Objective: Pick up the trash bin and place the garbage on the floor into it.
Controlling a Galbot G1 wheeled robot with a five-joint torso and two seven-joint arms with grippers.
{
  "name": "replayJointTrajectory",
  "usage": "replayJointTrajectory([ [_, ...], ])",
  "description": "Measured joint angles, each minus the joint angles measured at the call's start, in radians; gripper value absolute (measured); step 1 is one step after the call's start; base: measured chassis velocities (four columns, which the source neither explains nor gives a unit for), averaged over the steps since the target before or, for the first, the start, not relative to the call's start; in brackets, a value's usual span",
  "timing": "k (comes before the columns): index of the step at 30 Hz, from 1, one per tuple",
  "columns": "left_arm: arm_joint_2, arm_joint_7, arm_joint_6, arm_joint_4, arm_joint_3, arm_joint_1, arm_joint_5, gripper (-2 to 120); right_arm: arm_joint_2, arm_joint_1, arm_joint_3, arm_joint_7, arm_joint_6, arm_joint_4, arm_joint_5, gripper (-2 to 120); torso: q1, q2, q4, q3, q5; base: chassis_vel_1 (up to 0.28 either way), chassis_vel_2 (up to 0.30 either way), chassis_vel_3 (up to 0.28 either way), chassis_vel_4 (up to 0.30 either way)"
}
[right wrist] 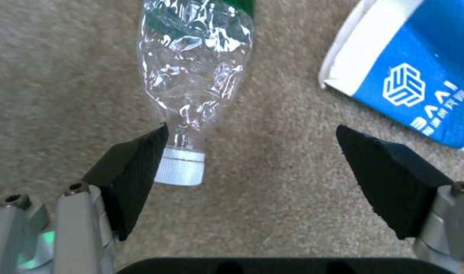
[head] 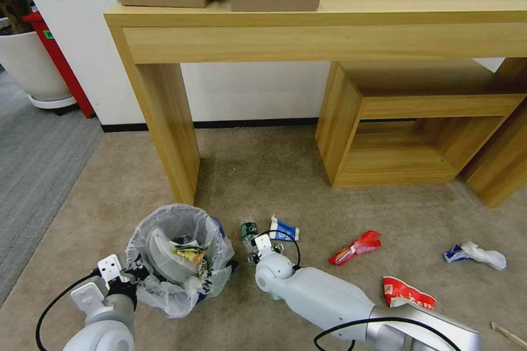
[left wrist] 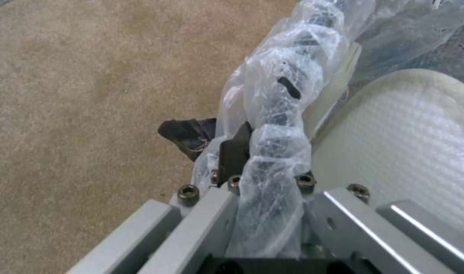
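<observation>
Beige floor (right wrist: 272, 198) spreads under my right gripper (right wrist: 247, 167), its 2 pads spread wide, 1 close to the white cap of the crushed bottle (right wrist: 196, 80); the blue-white carton (right wrist: 410, 68) lies just beside. Farther off stands a wooden desk (head: 329, 16) against the white wall. My left gripper (left wrist: 257, 160) pinches the bagged rim of the trash bin (head: 178, 258), a white slipper (left wrist: 410, 152) inside.

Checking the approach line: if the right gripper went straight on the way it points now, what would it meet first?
Probably the crushed plastic bottle: the open right gripper already has its cap beside one pad. The blue-white carton lies off to the side. Depth is unclear.
</observation>
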Motion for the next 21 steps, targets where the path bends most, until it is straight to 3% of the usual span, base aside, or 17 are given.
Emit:
replayJointTrajectory([
  [16, 0.0, 0.001, -0.002, -0.011, 0.002, 0.006, 0.0, 0, 0.026, -0.002, -0.025, -0.007, 0.018, -0.026, -0.014, 84, 0.0, 0.0, 0.0, 0.0, 0.0001, 0.0, 0.0, 0.0, 0.0],
  [21, 0.001, 0.001, -0.008, -0.012, 0.001, 0.008, -0.002, 0, 0.046, -0.003, -0.032, -0.011, 0.028, -0.063, -0.017, 77, 0.0, 0.0, 0.0, 0.0, 0.0, 0.0, 0.0, 0.0, 0.0],
])
